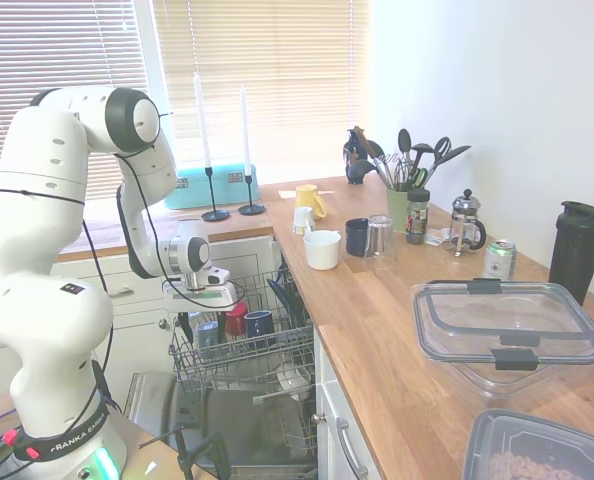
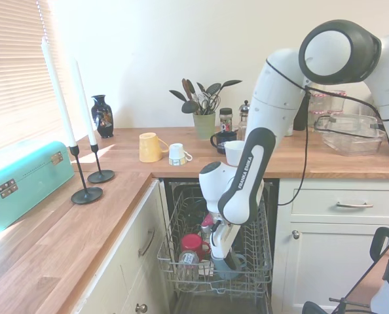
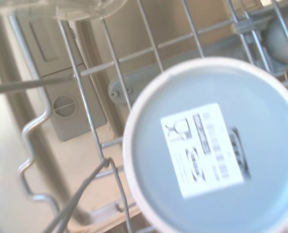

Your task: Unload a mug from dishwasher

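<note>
Reaching elbow-high down into the dishwasher point(image 2: 181, 275) rack beside the red mug point(image 2: 193, 245), hand point(image 2: 222, 260) over the upside-down grey-blue mug point(image 2: 228, 266).

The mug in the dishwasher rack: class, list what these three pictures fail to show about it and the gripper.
- Gripper: both exterior views show it deep in the rack, so open or shut is unclear.
- Mug: the wrist view shows only its upturned base; the handle is hidden, and the picture's edge cuts its lower rim.
- Label on the base: too blurred to read.
- Dishwasher: the arm covers part of the rack.
</note>
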Motion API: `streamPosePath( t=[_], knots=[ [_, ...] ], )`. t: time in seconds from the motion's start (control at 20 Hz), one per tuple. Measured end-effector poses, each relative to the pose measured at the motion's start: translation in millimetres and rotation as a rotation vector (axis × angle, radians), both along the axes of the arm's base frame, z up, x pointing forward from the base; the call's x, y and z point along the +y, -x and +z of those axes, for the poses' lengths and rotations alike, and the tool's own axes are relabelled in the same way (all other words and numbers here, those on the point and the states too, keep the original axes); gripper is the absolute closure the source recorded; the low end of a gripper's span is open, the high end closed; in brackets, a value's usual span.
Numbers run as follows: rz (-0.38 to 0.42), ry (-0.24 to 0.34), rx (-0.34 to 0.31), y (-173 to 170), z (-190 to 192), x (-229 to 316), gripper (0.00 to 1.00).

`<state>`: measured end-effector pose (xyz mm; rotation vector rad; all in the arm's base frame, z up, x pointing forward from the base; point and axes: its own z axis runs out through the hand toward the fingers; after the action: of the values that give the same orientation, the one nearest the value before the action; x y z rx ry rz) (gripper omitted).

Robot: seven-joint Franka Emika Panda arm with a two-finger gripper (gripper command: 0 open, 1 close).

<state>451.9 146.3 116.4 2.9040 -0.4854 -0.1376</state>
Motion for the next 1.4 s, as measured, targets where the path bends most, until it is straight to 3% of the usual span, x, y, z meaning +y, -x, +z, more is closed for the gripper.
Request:
streamPosePath(
  t=[0.5,0.8,1.15,1.4],
  knots=[
    [0.018,0.030,0.019,-14,-37,-6,0.00],
    [0.007,0.016,0.003,-16,-37,-7,0.00],
    [-0.076,-0.072,-0.097,-21,-31,-15,0.00],
    [-0.106,-0.096,-0.160,-12,-31,-18,0.00]
  ],
)
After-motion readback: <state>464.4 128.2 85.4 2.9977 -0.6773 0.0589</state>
